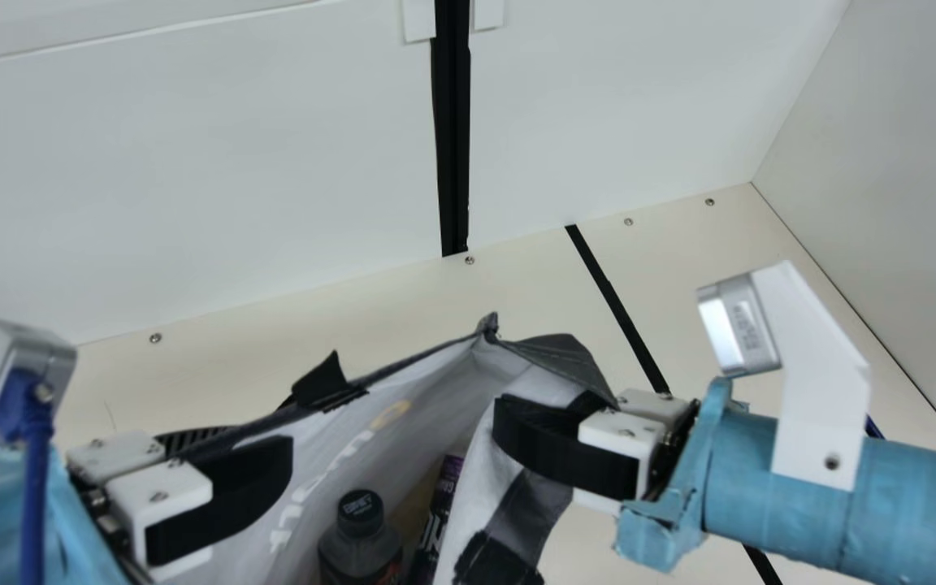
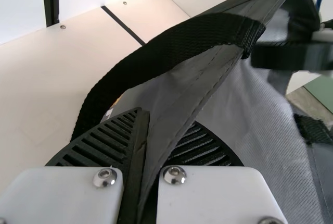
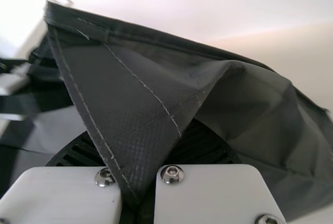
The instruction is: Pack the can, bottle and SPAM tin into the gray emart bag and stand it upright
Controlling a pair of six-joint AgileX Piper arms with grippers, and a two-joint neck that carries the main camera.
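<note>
With left gripper (image 2: 166, 122) and right gripper (image 3: 143, 130), we pinch the gray bag (image 1: 435, 402). Its limp fabric likely sags; we favor the stitched hem (image 2: 190, 99).

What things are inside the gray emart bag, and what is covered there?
Inside the gray bag, a black-capped bottle and a dark printed item with purple show. The fabric hides part; I cannot tell whether the SPAM tin is there.
</note>
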